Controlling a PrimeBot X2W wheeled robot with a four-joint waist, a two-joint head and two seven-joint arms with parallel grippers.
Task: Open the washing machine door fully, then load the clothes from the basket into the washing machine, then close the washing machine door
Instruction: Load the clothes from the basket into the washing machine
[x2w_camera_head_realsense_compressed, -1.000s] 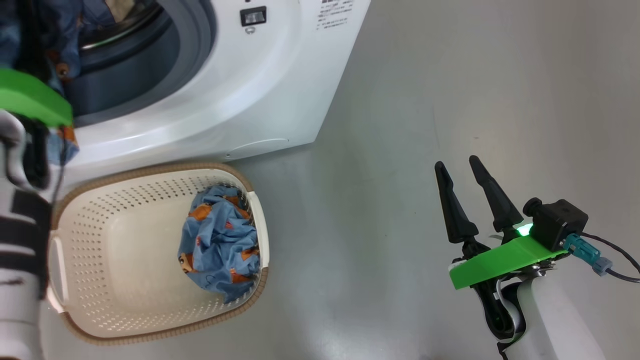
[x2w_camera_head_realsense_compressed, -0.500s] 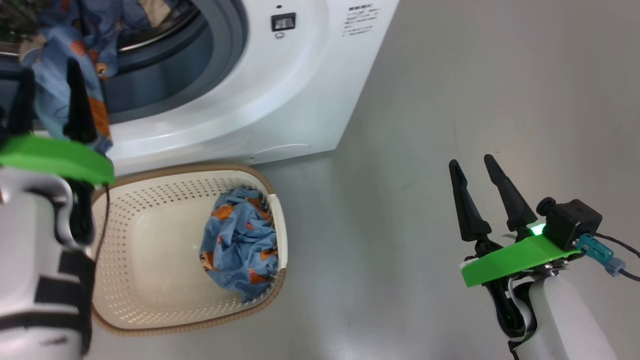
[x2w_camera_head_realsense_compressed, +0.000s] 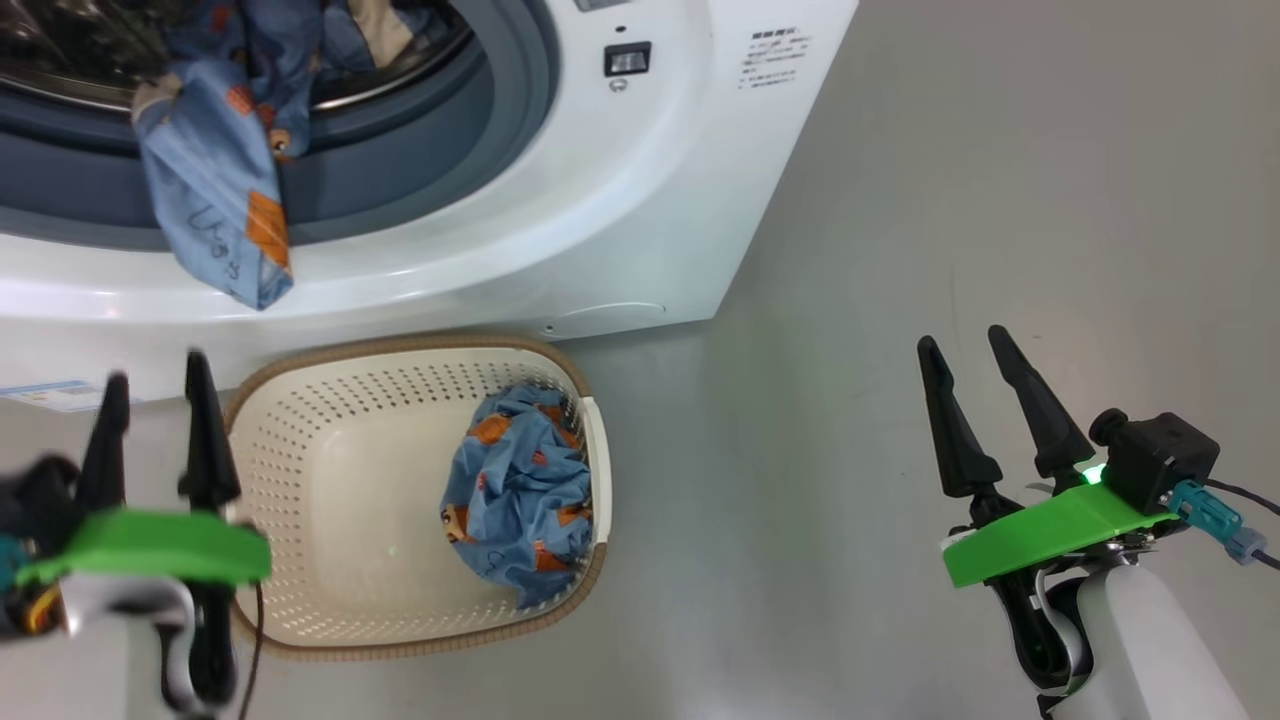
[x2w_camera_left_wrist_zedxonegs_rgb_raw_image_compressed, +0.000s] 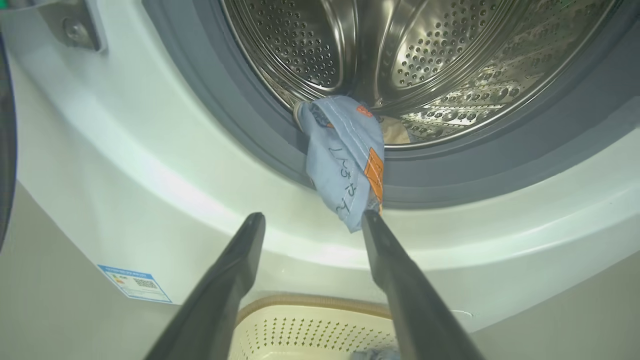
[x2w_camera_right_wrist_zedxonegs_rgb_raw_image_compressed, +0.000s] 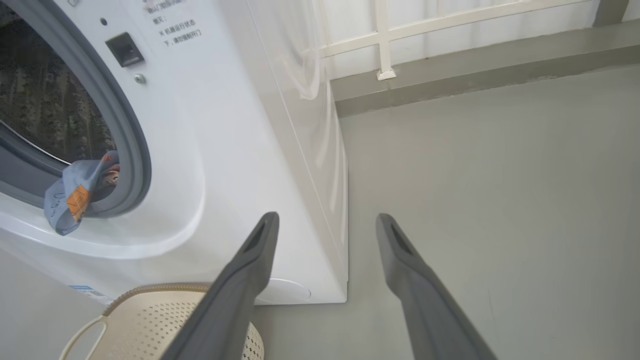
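The white washing machine (x2w_camera_head_realsense_compressed: 600, 230) stands with its drum mouth uncovered; the edge of its open door shows at the left of my left wrist view. One light-blue printed bundle (x2w_camera_head_realsense_compressed: 225, 190) hangs from the drum over the grey-blue gasket (x2w_camera_head_realsense_compressed: 420, 170), its lower end over the white front; the same bundle (x2w_camera_left_wrist_zedxonegs_rgb_raw_image_compressed: 347, 160) (x2w_camera_right_wrist_zedxonegs_rgb_raw_image_compressed: 75, 195) shows in both wrist views. A second bundle (x2w_camera_head_realsense_compressed: 520, 495) lies at the right end of the cream basket (x2w_camera_head_realsense_compressed: 330, 500) on the floor below. My left gripper (x2w_camera_head_realsense_compressed: 155, 385) is open and empty, left of the basket. My right gripper (x2w_camera_head_realsense_compressed: 965, 345) stands open over bare floor at the right.
Grey floor (x2w_camera_head_realsense_compressed: 950, 180) spreads to the right of the machine. A low grey kerb and a white railing (x2w_camera_right_wrist_zedxonegs_rgb_raw_image_compressed: 450, 50) run behind it. A blue label sticker (x2w_camera_head_realsense_compressed: 60, 395) sits on the machine's lower front. The steel drum (x2w_camera_left_wrist_zedxonegs_rgb_raw_image_compressed: 425, 65) is lit inside.
My left gripper has pulled back out of the drum mouth and down to beside the basket, leaving the bundle draped over the gasket. The head camera has shifted. The right arm stays put.
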